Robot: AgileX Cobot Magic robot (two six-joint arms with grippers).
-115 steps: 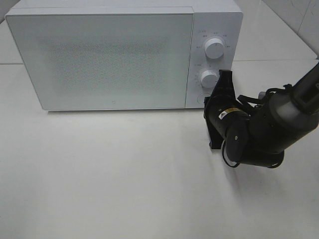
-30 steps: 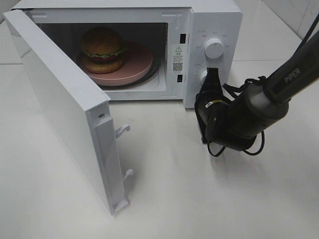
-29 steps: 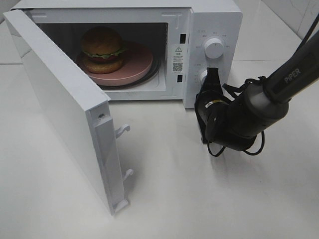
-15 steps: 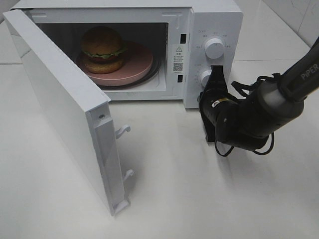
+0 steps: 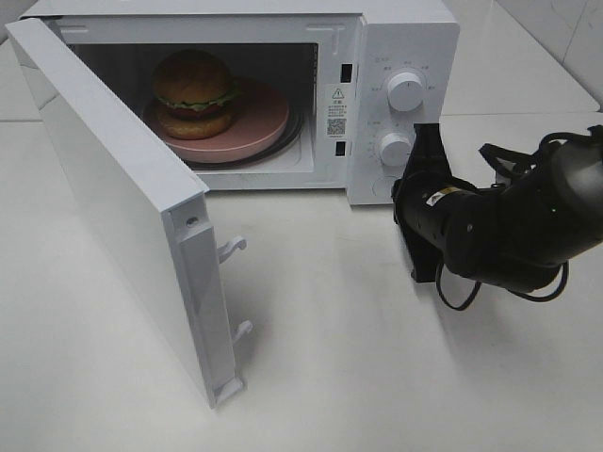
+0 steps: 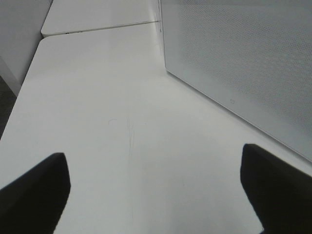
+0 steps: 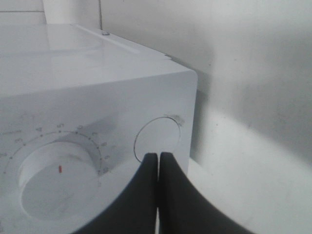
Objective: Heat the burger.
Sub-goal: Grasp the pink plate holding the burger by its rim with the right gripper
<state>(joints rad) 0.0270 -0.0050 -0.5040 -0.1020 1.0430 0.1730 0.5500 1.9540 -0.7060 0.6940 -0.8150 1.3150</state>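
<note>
The burger [image 5: 193,92] sits in the open microwave [image 5: 405,38], far-left of the clenched right gripper [image 5: 426,137] — door [image 5: 113,207] nearer the released left gripper [image 6: 153,165]

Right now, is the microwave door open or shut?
Open. The microwave door is swung out wide on the left, exposing the burger sitting on the pink plate inside.

Glossy black right arm [image 5: 513,235], looping cables [image 5: 497,158], perhaps a yellow label [image 5: 436,197], tapered dark pincer [image 7: 158,158]
</note>
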